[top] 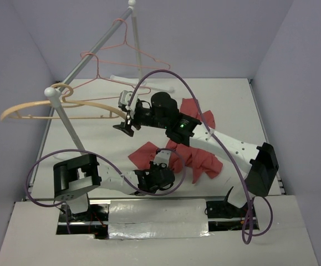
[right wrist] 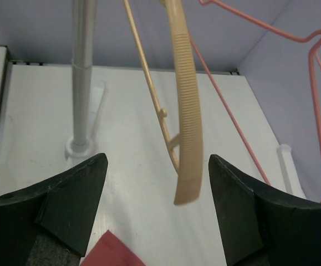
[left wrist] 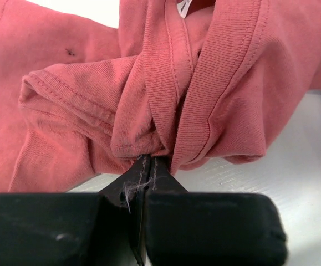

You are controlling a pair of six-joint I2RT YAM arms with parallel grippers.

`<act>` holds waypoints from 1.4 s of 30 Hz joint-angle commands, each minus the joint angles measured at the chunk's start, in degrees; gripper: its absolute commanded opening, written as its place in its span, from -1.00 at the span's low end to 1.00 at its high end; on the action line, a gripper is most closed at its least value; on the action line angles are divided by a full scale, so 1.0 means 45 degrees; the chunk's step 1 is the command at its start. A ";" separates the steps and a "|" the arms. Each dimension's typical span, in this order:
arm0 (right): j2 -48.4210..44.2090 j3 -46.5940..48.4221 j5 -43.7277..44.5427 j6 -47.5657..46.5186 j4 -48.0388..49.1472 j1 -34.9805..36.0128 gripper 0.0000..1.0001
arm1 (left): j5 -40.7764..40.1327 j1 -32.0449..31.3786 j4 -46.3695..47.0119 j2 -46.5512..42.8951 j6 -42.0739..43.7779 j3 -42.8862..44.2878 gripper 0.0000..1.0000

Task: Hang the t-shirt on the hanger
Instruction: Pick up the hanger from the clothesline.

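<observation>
On the white worktop (top: 105, 144), seen from above, the probably limp, light faded-red cloth t-shirt (top: 202, 158) lies crumpled near the rigid beige curved hanger (top: 55, 108) on its rail (top: 93, 52) — left wrist: the left end effector (left wrist: 148, 162) pinches bunched collar fabric, likely the surest hold — right wrist: the right end effector (right wrist: 157, 160) gapes empty.

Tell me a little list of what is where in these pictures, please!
t-shirt: red, crumpled on the table
hanger: tan, hanging on the rack, no shirt on it
left tool: shut, pinching bunched t-shirt cloth by the collar
right tool: open, empty, facing the hanger's end
wire hangers: pink, farther along the same rack
</observation>
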 commanded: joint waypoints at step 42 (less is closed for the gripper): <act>0.1627 0.1778 -0.0154 -0.0682 0.1705 0.0080 -0.12 | 0.1213 -0.0191 -0.0019 0.0649 -0.0873 -0.0968 -1.00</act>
